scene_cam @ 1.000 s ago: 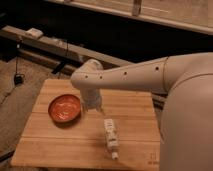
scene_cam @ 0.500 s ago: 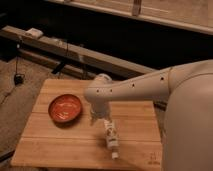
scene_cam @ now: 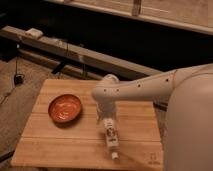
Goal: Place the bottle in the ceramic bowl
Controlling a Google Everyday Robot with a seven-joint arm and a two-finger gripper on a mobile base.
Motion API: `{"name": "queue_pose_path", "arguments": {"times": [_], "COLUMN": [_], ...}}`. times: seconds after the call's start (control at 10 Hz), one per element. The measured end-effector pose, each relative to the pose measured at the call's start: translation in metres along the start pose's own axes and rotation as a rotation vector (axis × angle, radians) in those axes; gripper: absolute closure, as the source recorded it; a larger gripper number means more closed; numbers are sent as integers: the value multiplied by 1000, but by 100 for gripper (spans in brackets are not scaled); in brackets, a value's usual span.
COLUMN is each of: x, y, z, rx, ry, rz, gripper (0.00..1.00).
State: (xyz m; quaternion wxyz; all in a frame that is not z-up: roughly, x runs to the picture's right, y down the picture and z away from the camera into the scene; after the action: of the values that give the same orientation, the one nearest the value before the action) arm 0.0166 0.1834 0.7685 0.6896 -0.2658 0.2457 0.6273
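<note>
1. Swinging down from where it hung a second ago, between bowl and bottle, my gripper [scene_cam: 107,122] has moved towards 4 o'clock and now sits low over the upper end of the bottle [scene_cam: 112,138].
2. Half a second ago it was just at that end's 9 o'clock side; now it is just above it, and my forearm [scene_cam: 142,87] reaches in from 3 o'clock at a flatter slant than before.
3. My gripper is part open, not clenched on the bottle.
4. My bottle has not shifted across these moments: it lies flat on the wooden table [scene_cam: 50,145], right of centre, its white cap [scene_cam: 115,155] pointing to about 5 o'clock, towards the near edge, and its other end under my gripper at 11 o'clock.
5. My ceramic bowl [scene_cam: 65,108] has kept its place too, upright on the table's left half, at about 10 o'clock from the bottle and apart from it.
6. Only the bowl's own glossy, mottled orange-red inside shows within its rim; the bottle is outside it, on the bare wood.
7. Beyond the table at 12 o'clock a long beam [scene_cam: 90,56] runs across, with a small pale object [scene_cam: 34,33] on its far left end.
</note>
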Motion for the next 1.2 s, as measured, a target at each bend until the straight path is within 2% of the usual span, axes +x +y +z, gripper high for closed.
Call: {"name": "queue_pose_path", "arguments": {"times": [0.4,1.0,1.2], "x": [6,17,20], "y": [-9,-2,0], "z": [22,54,63], "rx": [-18,-48,-39], "ry": [34,94,121], "rz": [27,44,55], "gripper": [35,36,52]}}
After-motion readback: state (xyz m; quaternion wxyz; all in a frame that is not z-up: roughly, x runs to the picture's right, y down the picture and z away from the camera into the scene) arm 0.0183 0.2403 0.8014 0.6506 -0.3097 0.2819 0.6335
